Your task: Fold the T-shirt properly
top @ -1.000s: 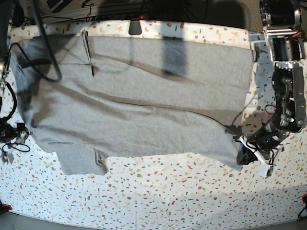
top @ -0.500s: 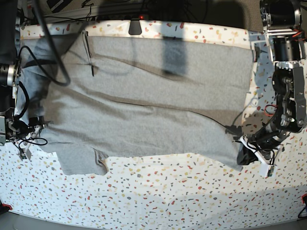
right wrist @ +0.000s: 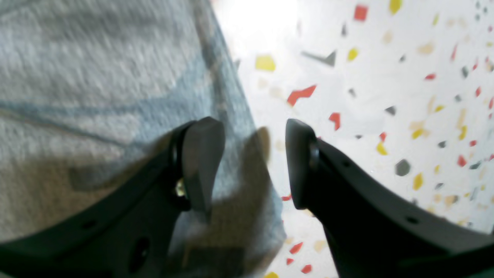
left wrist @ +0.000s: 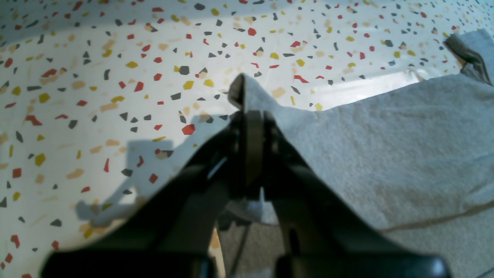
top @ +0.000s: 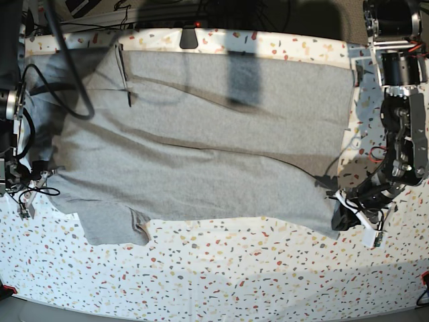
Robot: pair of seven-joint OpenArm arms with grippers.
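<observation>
1. The T-shirt [top: 201,141] lay spread wide on the speckled table [top: 234,268], plain grey side up, with a long diagonal crease running across its middle. It filled most of the space between the two arms, one sleeve poking out from the near edge.

2. The left gripper [left wrist: 251,127] was pressed together on a corner of the shirt's hem, a small peak of cloth standing up just beyond its tips. The rest of the fabric stretched away to its right and behind it; bare tabletop lay to its left and ahead.

3. The right gripper [right wrist: 251,162] stood spread, nothing between its fingers. One finger [right wrist: 200,162] hung over the cloth and the other over bare table, so the shirt's edge ran just under the gap. Whether the tips touched the fabric I could not tell; that view was blurred.

4. The step in hand, as I judged it, was getting a matching grip on that side before any lift. To do it well, the right gripper would need to drop squarely onto the edge and take both layers, not just the top one.

5. I thought both corners should then rise together and level, otherwise the crease would deepen and the fold would land crooked.

6. The left pinch looked shallow, so a sharp pull might slip it free.
</observation>
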